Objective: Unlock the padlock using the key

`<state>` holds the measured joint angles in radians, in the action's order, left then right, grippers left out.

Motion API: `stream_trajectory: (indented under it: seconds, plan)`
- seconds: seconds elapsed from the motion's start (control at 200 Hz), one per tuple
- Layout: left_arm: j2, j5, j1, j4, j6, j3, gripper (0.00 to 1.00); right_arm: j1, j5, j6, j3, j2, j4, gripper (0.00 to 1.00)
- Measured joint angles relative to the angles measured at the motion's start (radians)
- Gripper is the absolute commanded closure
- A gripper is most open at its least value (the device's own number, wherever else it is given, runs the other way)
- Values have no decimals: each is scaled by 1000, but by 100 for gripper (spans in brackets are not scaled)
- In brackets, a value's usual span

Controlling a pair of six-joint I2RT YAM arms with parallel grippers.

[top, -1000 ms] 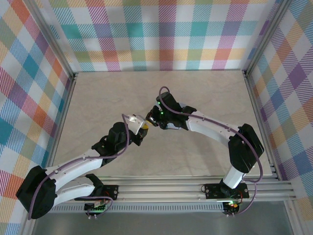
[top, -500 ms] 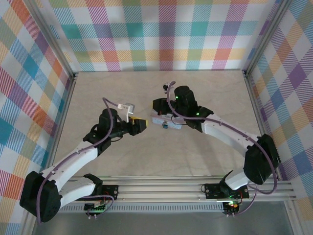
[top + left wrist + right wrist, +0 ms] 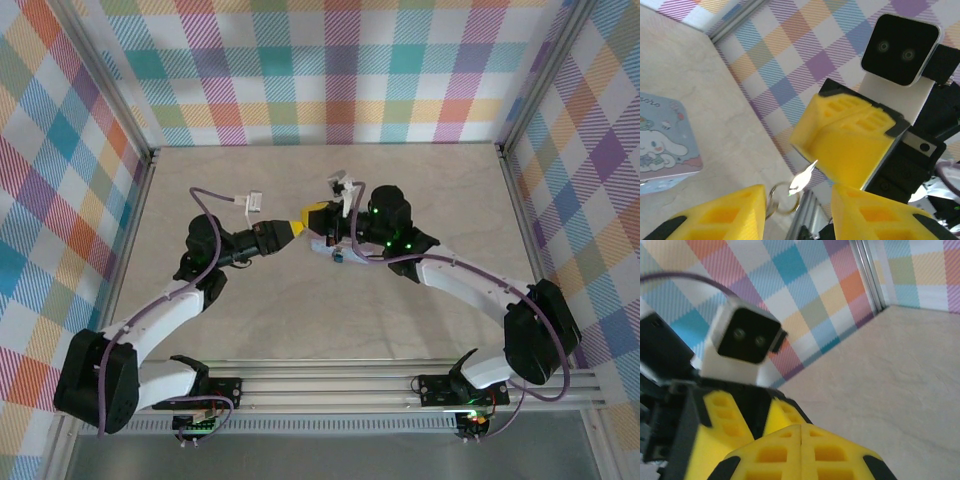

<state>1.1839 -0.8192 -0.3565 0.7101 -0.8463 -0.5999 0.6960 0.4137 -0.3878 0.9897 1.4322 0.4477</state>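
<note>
The small silvery key (image 3: 804,179) sticks out from the tip of my right gripper (image 3: 832,155), with its ring (image 3: 783,198) hanging below. That gripper's yellow fingers (image 3: 801,440) are pressed together. My left gripper (image 3: 797,195) is open, with its fingers on either side of the key and ring. In the top view the left gripper (image 3: 300,225) and the right gripper (image 3: 320,214) meet tip to tip above the table. The padlock is hidden from view.
A pale-blue tin with a cartoon lid (image 3: 335,250) lies on the table under the right wrist, and its corner (image 3: 662,145) is at the left of the left wrist view. Checked walls and metal rails (image 3: 135,190) enclose the marble tabletop (image 3: 430,190).
My left gripper has swung back, up to the right gripper. The right gripper has lifted and turned to face it.
</note>
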Motion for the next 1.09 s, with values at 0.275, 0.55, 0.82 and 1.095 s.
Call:
stream_trajectory:
  seconds: [0.275, 0.55, 0.82, 1.095]
  plan:
    - [21, -11, 1, 124, -63, 26, 63, -21, 47, -128, -14, 26, 128, 100]
    - [26, -10, 1, 187, -95, 26, 66, -21, 71, -185, -23, 45, 185, 100]
    - [59, -7, 1, 240, -120, 26, 65, -21, 81, -226, -31, 48, 215, 100]
    - [83, -7, 1, 274, -141, 26, 71, -21, 86, -249, -31, 50, 235, 100]
